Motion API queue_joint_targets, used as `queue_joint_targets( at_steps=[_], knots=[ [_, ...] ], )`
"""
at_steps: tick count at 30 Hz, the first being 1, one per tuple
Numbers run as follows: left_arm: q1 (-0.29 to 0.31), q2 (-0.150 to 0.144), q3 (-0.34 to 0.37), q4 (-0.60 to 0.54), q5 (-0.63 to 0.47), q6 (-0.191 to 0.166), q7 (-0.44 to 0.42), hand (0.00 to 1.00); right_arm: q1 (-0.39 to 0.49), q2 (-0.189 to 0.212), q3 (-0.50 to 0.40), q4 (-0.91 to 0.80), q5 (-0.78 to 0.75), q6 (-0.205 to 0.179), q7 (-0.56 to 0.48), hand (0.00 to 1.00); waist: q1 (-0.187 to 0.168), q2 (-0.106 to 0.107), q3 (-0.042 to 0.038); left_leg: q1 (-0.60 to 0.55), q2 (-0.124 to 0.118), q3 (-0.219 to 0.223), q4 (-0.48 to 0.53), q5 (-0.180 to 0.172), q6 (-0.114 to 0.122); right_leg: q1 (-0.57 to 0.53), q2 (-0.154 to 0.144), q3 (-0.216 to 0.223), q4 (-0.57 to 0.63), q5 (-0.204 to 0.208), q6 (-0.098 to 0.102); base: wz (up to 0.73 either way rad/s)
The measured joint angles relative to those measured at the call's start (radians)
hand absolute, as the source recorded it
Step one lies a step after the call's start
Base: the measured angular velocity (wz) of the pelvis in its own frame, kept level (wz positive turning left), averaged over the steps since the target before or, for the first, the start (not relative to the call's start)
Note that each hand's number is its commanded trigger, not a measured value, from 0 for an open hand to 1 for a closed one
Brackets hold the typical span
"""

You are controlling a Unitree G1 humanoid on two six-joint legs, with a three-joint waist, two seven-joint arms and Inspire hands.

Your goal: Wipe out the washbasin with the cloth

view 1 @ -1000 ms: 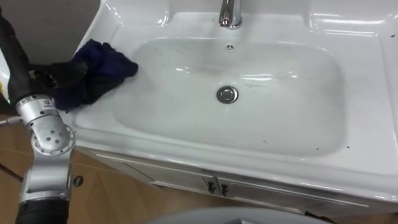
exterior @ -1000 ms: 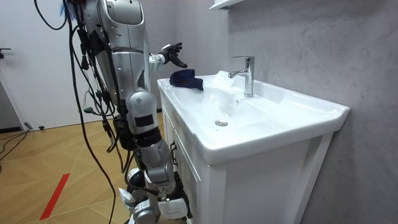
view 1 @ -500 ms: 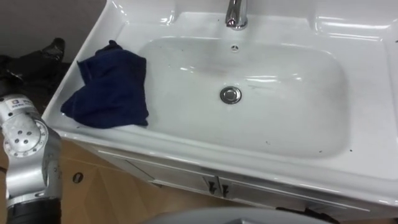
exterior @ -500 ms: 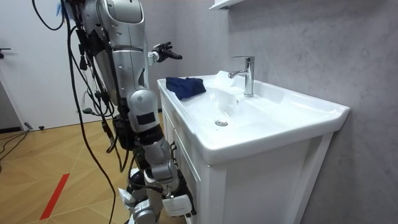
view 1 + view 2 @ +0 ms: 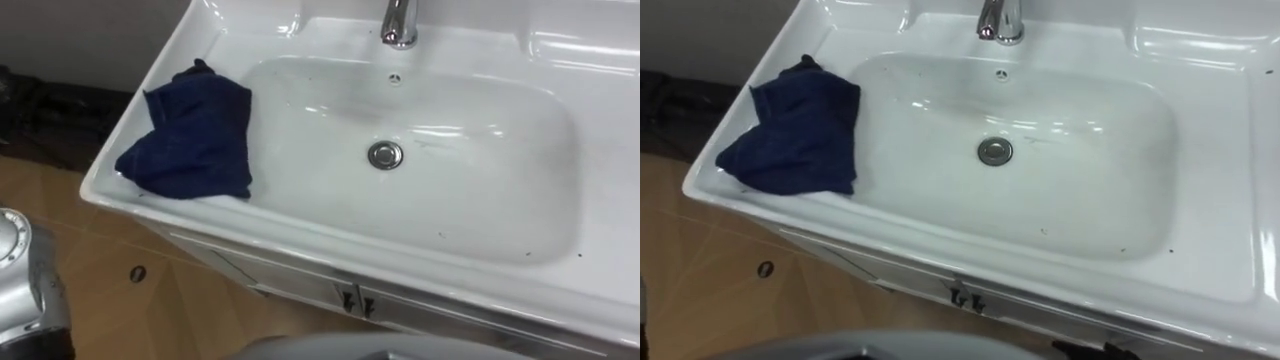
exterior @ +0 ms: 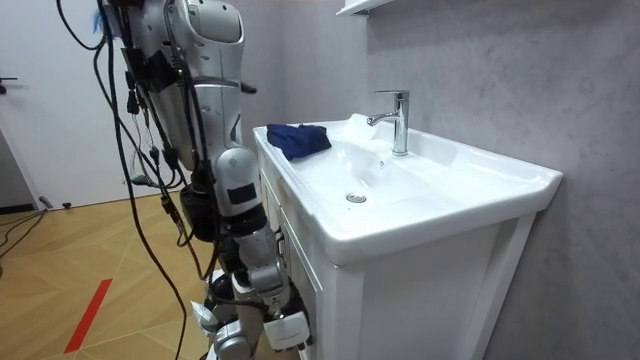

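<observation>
Basin point(image 5: 480, 200), white and speckled with dark flecks, is sunk in the worktop point(image 5: 600, 70). A crumpled dark blue cloth point(image 5: 195, 140) lies over its left rim. The faucet point(image 5: 400, 22) stands behind and the drain point(image 5: 385, 154) is central. The left robot hand point(image 6: 247, 89) peeks beside the torso, and I cannot tell its state.

Cloth point(image 5: 193, 135) on basin point(image 5: 480, 205) L rim

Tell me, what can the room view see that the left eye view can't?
The room view adds more of the robot standing at the front of the basin, the grey wall, a shelf up high, the wooden floor with a red stripe, and the white cabinet from the side. The left eye view looks down into the bowl and adds the little overflow hole, dark specks and the door handles below. Both share the basin, the dark blue cloth lying on its rim at the robot's left, the tap and the drain.
</observation>
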Motion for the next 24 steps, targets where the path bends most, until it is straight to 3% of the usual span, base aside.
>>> queue_joint_targets(
  at_steps=[5,6,7,11,14,17,19,24],
  knots=[
    [0.112,-0.019,0.001,0.206,0.003,0.002,0.001,0.0,0.002,0.002,-0.002,0.006,-0.07,0.025,-0.004,0.0,0.041,-0.023,-0.004,-0.006,-0.005,-0.011,-0.002,0.0,0.0,0.0,-0.003,-0.018,0.001,-0.001,0.002,0.13],
    [0.128,-0.019,0.001,0.244,0.004,0.003,0.0,0.0,0.002,0.005,0.0,0.007,-0.094,0.034,-0.002,0.0,0.051,-0.036,-0.0023,-0.012,-0.008,-0.027,-0.003,0.0,0.0,-0.001,-0.004,-0.032,0.0,-0.002,0.004,0.24],
    [0.129,-0.019,0.0,0.265,0.004,0.002,0.0,0.0,0.002,0.005,0.002,0.008,-0.096,0.04,-0.001,0.0,0.059,-0.029,-0.0024,-0.015,-0.009,-0.028,-0.003,0.0,0.0,-0.002,-0.004,-0.037,-0.001,-0.003,0.004,0.29],
    [0.171,-0.031,-0.034,0.439,-0.005,0.003,-0.001,0.0,-0.004,0.004,0.02,0.018,-0.097,0.075,0.007,0.0,0.08,-0.052,0.0018,-0.027,-0.021,-0.057,0.003,-0.002,0.005,-0.005,-0.014,-0.067,0.0,-0.011,0.016,0.23],
    [0.191,-0.046,-0.067,0.553,0.004,0.003,-0.024,0.0,-0.009,0.001,0.042,0.018,-0.11,0.087,0.02,0.0,0.095,-0.055,-0.0001,-0.035,-0.025,-0.062,0.019,-0.007,0.012,-0.003,-0.018,-0.073,0.002,-0.01,0.022,0.08],
    [0.199,-0.046,-0.086,0.657,0.021,0.007,-0.06,0.0,-0.023,-0.001,0.078,0.021,-0.131,0.089,0.042,0.0,0.095,-0.064,0.0053,-0.045,-0.026,-0.064,0.033,-0.009,0.016,-0.003,-0.021,-0.089,0.002,-0.006,0.025,0.06],
    [0.19,-0.047,-0.103,0.711,0.085,0.013,-0.087,0.0,-0.026,-0.003,0.078,0.023,-0.136,0.089,0.059,0.0,0.094,-0.065,0.007,-0.059,-0.027,-0.068,0.044,-0.012,0.021,-0.007,-0.023,-0.102,0.002,-0.006,0.028,0.19],
    [0.185,-0.05,-0.22,0.813,0.243,0.049,-0.203,0.0,-0.048,-0.019,0.101,0.041,-0.137,0.089,0.092,0.0,0.088,-0.064,0.0116,-0.095,-0.035,-0.082,0.07,-0.019,0.033,-0.02,-0.03,-0.119,0.006,-0.004,0.04,0.12]
  ],
)
